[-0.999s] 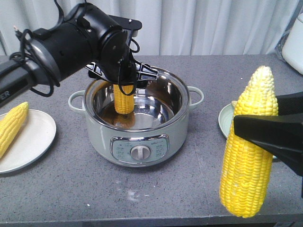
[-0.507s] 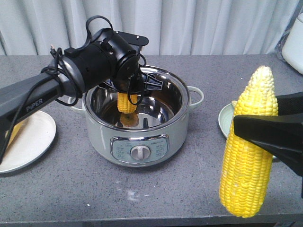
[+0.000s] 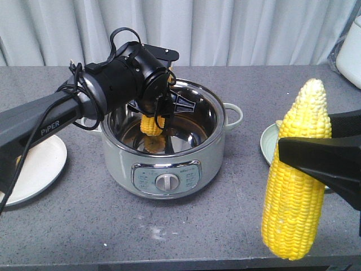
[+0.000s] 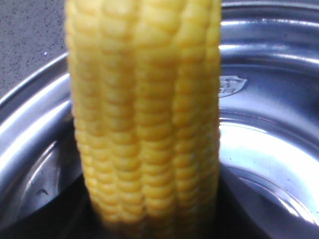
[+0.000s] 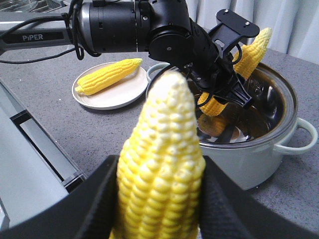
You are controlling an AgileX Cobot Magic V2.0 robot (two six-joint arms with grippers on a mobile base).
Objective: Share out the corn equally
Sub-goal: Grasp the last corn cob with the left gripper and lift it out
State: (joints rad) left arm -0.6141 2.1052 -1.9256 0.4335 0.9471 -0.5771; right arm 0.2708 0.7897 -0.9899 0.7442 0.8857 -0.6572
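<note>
Hanging over a steel-lined electric pot (image 3: 164,179) at the middle of a grey table (image 3: 84,231), the left gripper (image 3: 155,112) is clenched on a small-looking cob (image 3: 151,125) that points down inside the bowl, its lower end above the floor. A white plate (image 3: 39,164) lies at the left, partly behind the arm, and a pale green plate (image 3: 268,142) lies at the right. Close to the lens, the right gripper (image 3: 300,156) clamps a big cob (image 3: 296,186) upright, paler tip on top

Left wrist view: the gripped cob (image 4: 144,114) fills the frame, straight up and down, with the pot's shiny wall (image 4: 271,64) curving behind it. The fingers themselves are dark blurs on both sides of it at the bottom here

Right wrist view: the right gripper (image 5: 160,199) grasps its cob (image 5: 162,159) on both sides. Beyond, the left gripper (image 5: 220,85) holds its cob (image 5: 214,104) over the pot (image 5: 259,159), and a third cob (image 5: 107,75) lies flat on the white plate (image 5: 122,94). A pale cob tip pokes out past the left arm's bracket; I cannot tell whether it belongs to the gripped one

Judging the step as lifting corn out of the pot: raise it straight until its lower end clears the rim, then carry it sideways, grip firm, since the round kernels may slip
</note>
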